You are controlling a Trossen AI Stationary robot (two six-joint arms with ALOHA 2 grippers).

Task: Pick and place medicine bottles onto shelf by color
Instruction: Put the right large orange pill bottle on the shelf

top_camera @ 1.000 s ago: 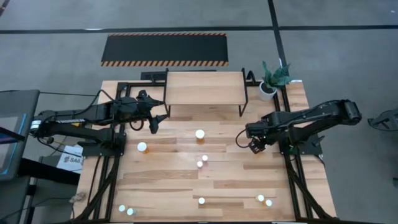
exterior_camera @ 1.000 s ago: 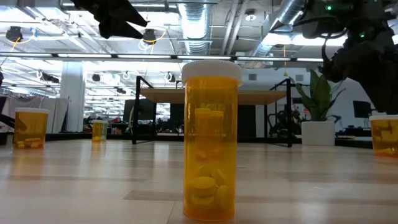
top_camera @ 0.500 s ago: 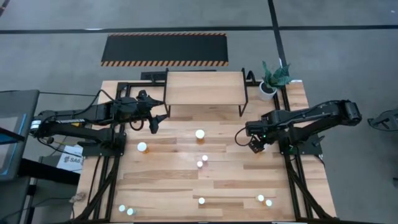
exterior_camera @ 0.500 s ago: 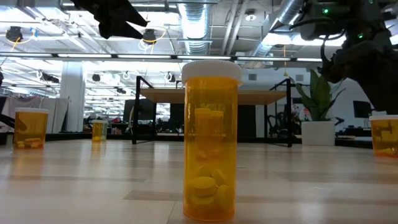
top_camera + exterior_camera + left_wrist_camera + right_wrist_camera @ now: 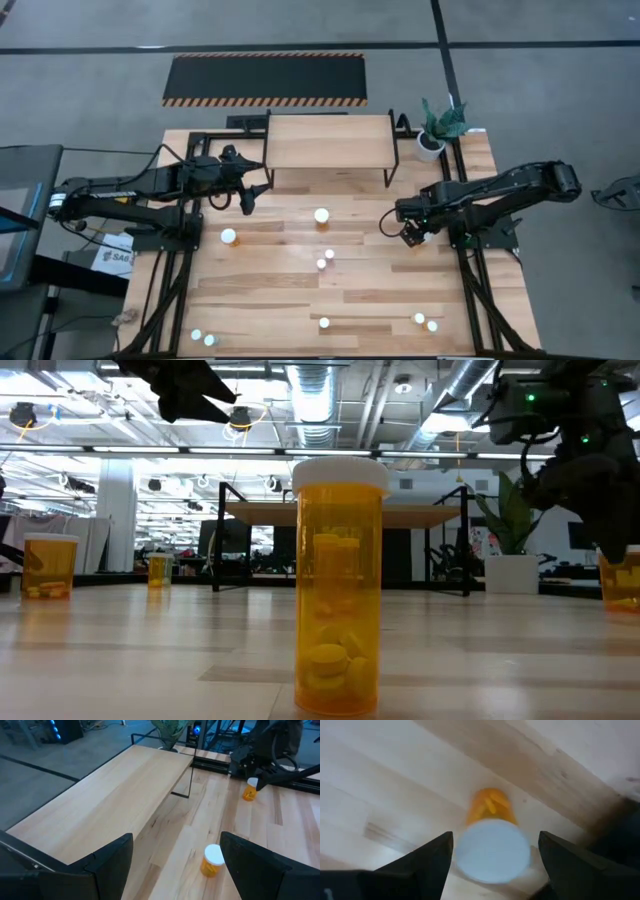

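Sorting has barely begun: the shelf (image 5: 330, 142) at upper centre is bare, medicine bottles (image 5: 321, 215) scattered below (right gripper (image 5: 413, 234) wide above one, left gripper (image 5: 247, 195) wide, empty).

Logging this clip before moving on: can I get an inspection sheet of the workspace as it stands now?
Surface: wooden table, planks bare between items.
Job's things: shelf at the far edge, top bare; white-capped bottles stand scattered on the table, those seen close are orange.
Clutter: potted plant right of the shelf.
Grippers: left gripper open, near the shelf's left end, holding nothing; right gripper open, directly above an upright orange bottle, not gripping it.
Cables: black ones loop at both arms' wrists.
Surroundings: striped black mat on the floor beyond the table; no person seen.
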